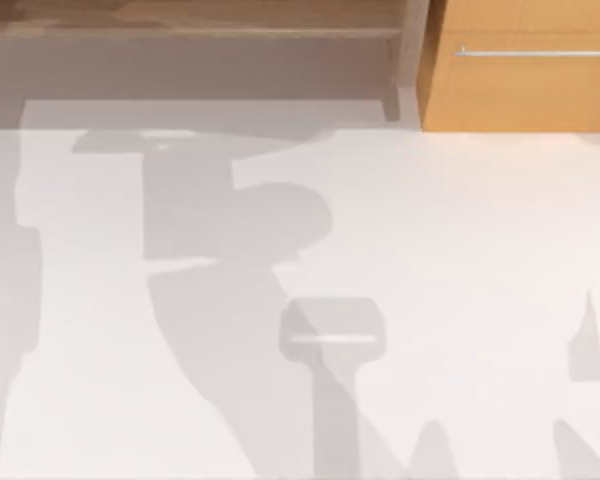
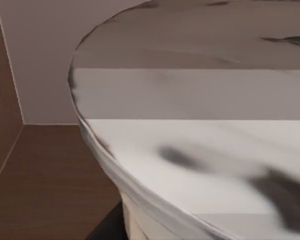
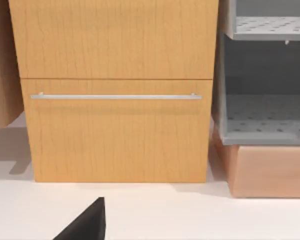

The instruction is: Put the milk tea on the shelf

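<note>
Where the table ends, light-brown shelf (image 1: 190, 20).

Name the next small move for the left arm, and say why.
Probably bring the left arm in over the table: its wrist view looks across the marbled table rim down at the brown floor, away from the shelf along the top view's far edge.

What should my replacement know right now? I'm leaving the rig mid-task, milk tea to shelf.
Right gripper: low over the table, facing the orange cabinet.
Left wrist view: close on a rounded marbled surface; I cannot tell what it is.
Shelf: at the table's back, left of the cabinet; its visible board is bare.
Done: nothing confirmed.
Left: get the milk tea onto the shelf.
</note>
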